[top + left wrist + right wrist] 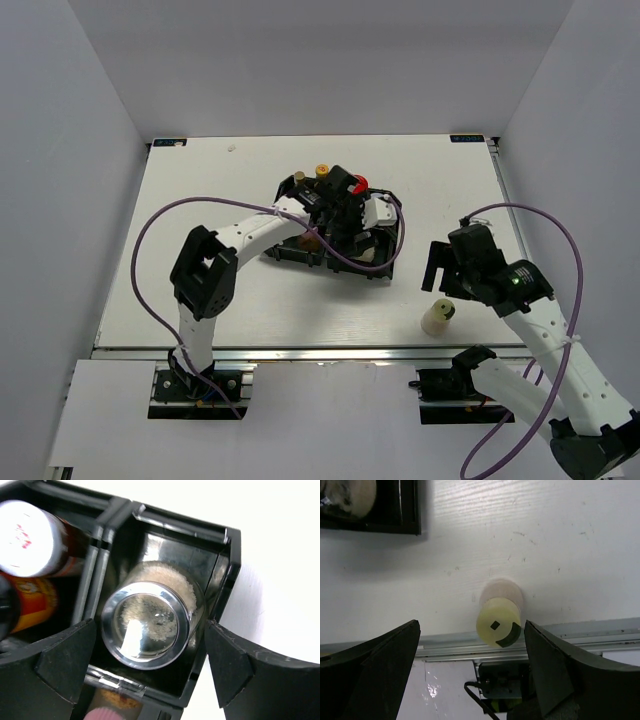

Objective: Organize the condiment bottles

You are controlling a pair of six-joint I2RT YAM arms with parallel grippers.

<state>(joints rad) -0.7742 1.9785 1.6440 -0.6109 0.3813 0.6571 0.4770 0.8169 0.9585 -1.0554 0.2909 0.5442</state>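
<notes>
— Where do we stand with the silver-lidded jar (145, 625)?

— We see it upright in a corner compartment of the black tray (222, 545), lid up, pale grains inside. Our left gripper (147, 652) hangs above it with the fingers spread wide, well clear of the glass. So we judge nothing is gripped there, and the jar stands on its own.

— And the cream bottle (499, 624)?

— Alone on the table (530, 525), well apart from the tray, close to the metal rail (450, 649) at the near edge. Our right gripper (470, 630) hangs above it, fingers fully apart and empty, the bottle between them in our view. We take that as lining up for a pick, since it is the only bottle we see outside the tray.

— What can't we make out?

— The overhead view is poor for us: the left arm (250, 235) covers much of the tray, so we can't count the bottles or say which compartment each fills. Beside the jar we get only a white-capped bottle (30, 540), an orange-labelled bottle (32, 605) and a pink cap (106, 714) cut off at the bottom edge
</notes>
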